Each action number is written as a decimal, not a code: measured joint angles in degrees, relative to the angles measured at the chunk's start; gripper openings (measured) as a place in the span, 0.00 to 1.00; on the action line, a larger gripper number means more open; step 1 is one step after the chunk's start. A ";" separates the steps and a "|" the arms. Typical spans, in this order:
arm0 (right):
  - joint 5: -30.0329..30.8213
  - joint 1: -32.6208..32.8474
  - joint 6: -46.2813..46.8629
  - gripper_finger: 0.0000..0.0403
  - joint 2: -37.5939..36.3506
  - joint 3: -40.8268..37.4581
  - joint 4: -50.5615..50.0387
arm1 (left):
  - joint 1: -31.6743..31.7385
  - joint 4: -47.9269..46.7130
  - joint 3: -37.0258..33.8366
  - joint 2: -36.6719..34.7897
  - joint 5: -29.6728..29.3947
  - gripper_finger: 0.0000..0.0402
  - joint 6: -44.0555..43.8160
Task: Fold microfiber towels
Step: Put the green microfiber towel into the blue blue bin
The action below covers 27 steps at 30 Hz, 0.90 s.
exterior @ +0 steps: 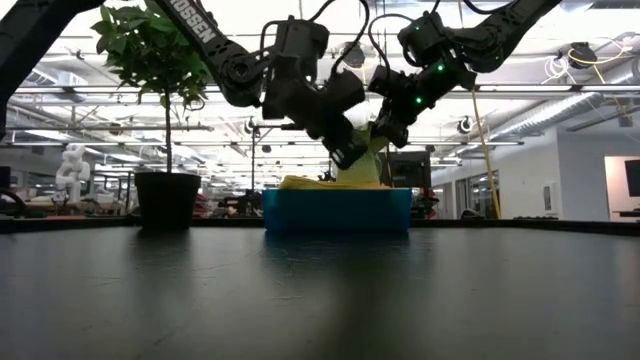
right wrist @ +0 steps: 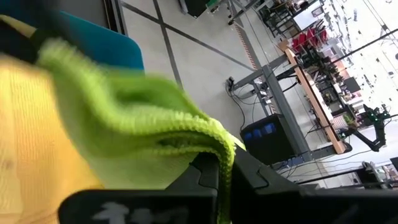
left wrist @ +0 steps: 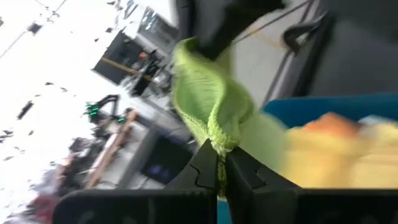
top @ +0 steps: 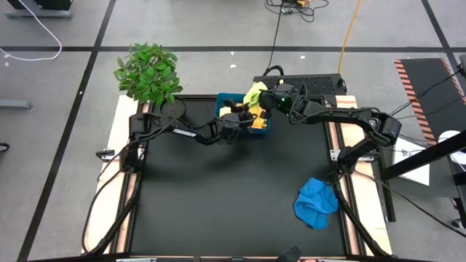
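I pinch the lime green towel (left wrist: 208, 99) with both grippers, left (left wrist: 219, 163) and right (right wrist: 225, 167), above the tray (exterior: 336, 210). Nothing looks folded yet; the blue towel (top: 316, 202) lies crumpled.

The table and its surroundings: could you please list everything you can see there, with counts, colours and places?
Lime towel: one, lime green, lifted above the tray, pinched by both grippers.
Towels in tray: yellow and orange, count unclear.
Blue towel: one, crumpled on the table's right side.
Tray: one, teal-blue, far edge of table.
Plant: one, green, dark pot, far left corner.
Table: one, black top.
Left gripper: shut on lime towel, over the tray.
Right gripper: shut on lime towel, over the tray.
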 joint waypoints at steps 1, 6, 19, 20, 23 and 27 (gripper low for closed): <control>0.01 0.00 0.00 0.00 0.00 0.00 -0.12 | 0.27 -0.67 0.00 -0.75 -1.03 0.02 1.30; 0.02 0.00 0.00 0.00 0.00 0.00 -0.21 | 3.42 -5.39 0.00 -4.71 -2.14 0.01 2.89; -0.96 0.07 -1.73 0.00 0.11 0.11 1.90 | 10.45 -16.01 0.07 -9.43 5.65 0.01 -0.76; -1.32 0.07 -1.75 0.00 0.11 0.11 1.85 | 10.64 -15.96 0.07 -9.42 5.69 0.01 -0.27; -1.75 0.04 -1.78 0.00 0.11 0.11 2.12 | 11.14 -14.95 0.09 -9.42 5.66 0.01 1.42; -2.03 -0.72 -2.21 0.00 0.11 0.11 2.15 | 11.57 -14.12 0.09 -9.87 5.38 0.01 2.91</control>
